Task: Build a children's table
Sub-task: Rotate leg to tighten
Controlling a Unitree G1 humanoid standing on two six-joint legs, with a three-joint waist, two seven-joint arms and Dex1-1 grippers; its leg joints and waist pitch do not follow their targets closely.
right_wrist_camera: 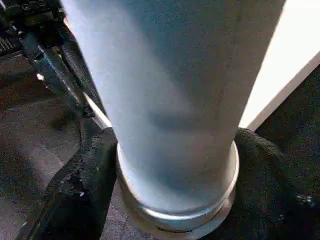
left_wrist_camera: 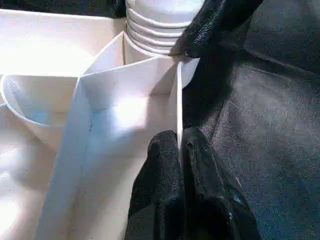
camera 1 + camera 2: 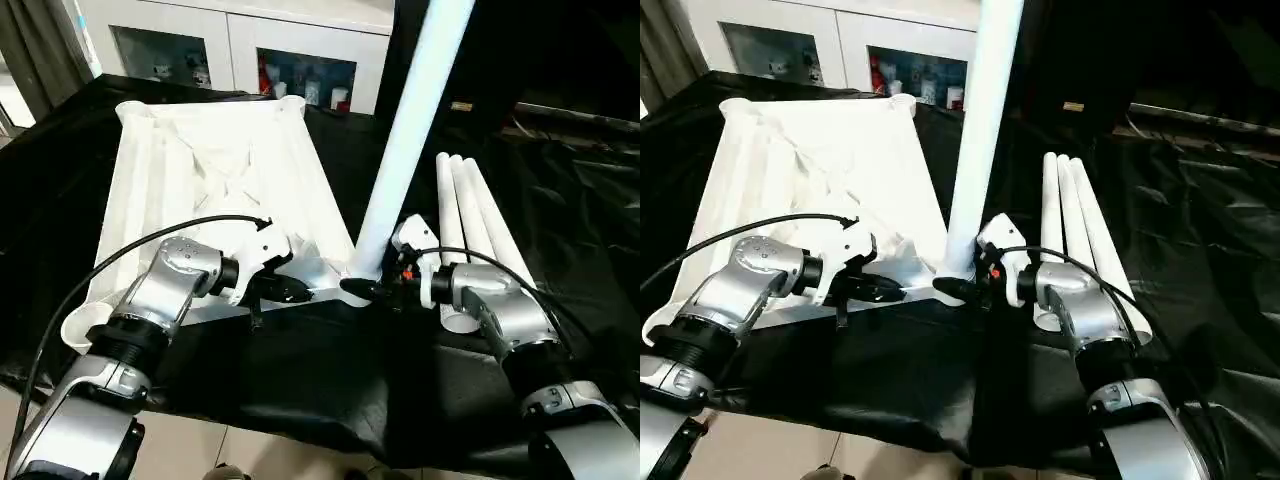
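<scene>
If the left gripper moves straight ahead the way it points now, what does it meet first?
Most likely the upright leg seated in the tabletop's near corner socket. The left gripper, shut on the tabletop's thin edge wall, points along that wall toward the leg's ribbed base, where a right gripper finger also sits.

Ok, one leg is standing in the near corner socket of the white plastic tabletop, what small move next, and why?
Probably turn the upright white tube leg a little further with the right gripper, whose fingers straddle its collared base. The left gripper pinches the upturned tabletop's thin edge wall to steady it, and the leg's ridges still show above the socket, so it looks not fully seated.
</scene>
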